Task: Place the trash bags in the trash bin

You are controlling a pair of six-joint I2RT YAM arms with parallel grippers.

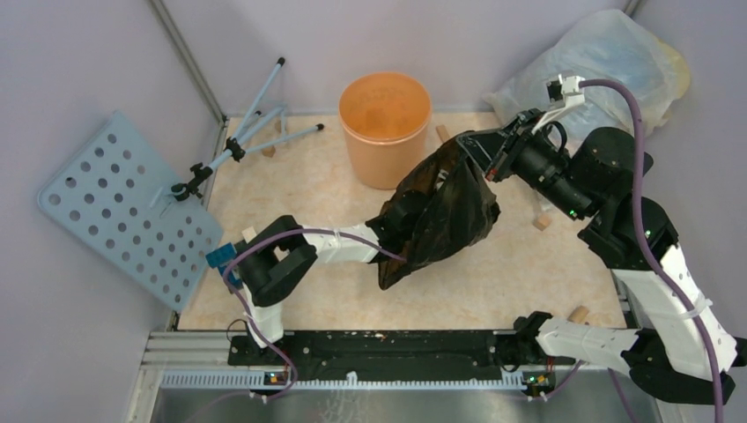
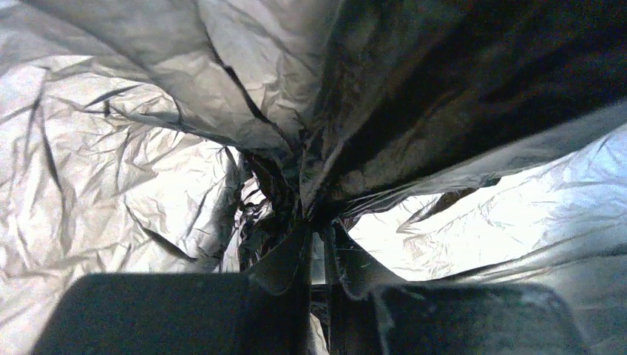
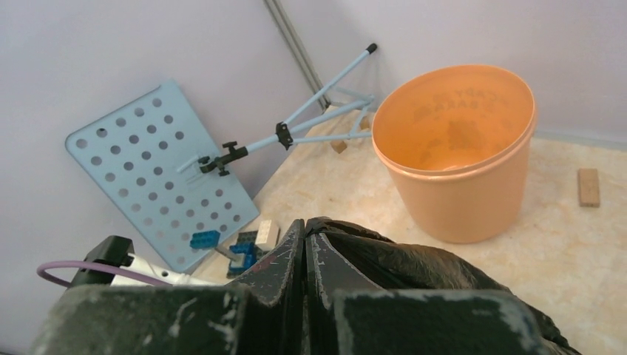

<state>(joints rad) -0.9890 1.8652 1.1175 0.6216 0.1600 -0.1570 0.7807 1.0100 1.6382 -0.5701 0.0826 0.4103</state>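
Note:
The black trash bag (image 1: 436, 216) hangs crinkled above the table centre, stretched between both grippers, just in front of and right of the orange trash bin (image 1: 385, 128). My right gripper (image 1: 476, 145) is shut on the bag's upper edge; in the right wrist view its jaws (image 3: 305, 231) pinch the black film (image 3: 414, 259), with the bin (image 3: 458, 155) ahead. My left gripper (image 1: 380, 236) is buried in the bag's lower left side. In the left wrist view its jaws (image 2: 316, 237) are closed on a gathered fold, with bag film (image 2: 133, 170) filling the frame.
A big translucent stuffed bag (image 1: 608, 62) lies at the back right corner. A blue perforated board (image 1: 123, 207) and a light-blue tripod (image 1: 255, 132) lean at the left wall. Small wooden blocks (image 1: 542, 222) are scattered on the table. Toy bricks (image 3: 244, 244) sit near the board.

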